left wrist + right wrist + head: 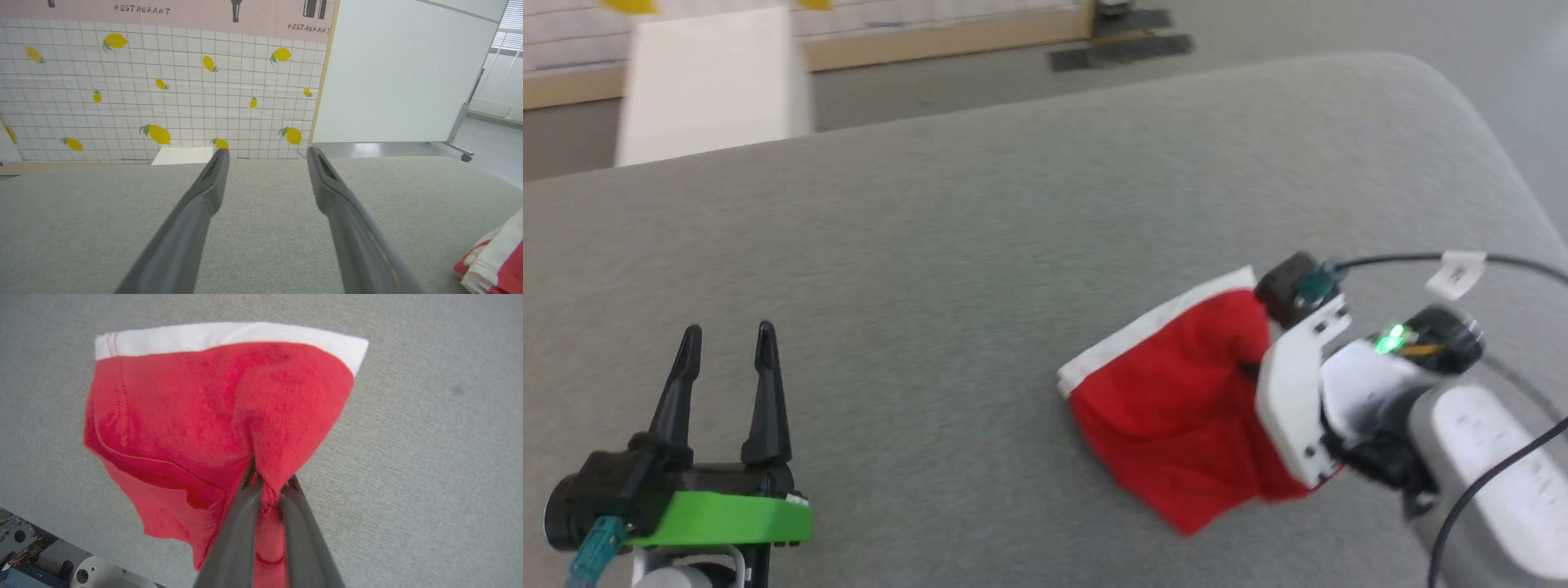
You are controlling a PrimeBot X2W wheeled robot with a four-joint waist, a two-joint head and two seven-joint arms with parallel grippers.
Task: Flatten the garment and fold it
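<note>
The garment (1176, 408) is a bunched red pair of shorts with a white band along its far edge, lying on the grey table (980, 245) at the right. In the right wrist view the garment (212, 416) hangs pinched, and my right gripper (269, 479) is shut on a fold of its red cloth. My left gripper (727, 339) rests open at the lower left, far from the cloth, with nothing between its fingers (204, 192). A corner of the garment (496, 261) shows at the left wrist view's lower right. The dark print is hidden.
The table's rounded far-right corner (1445, 82) drops to grey floor. A white board (715, 82) stands beyond the far edge, before a tiled lemon-patterned wall (163, 94). A black cable (1503, 482) runs over my right forearm.
</note>
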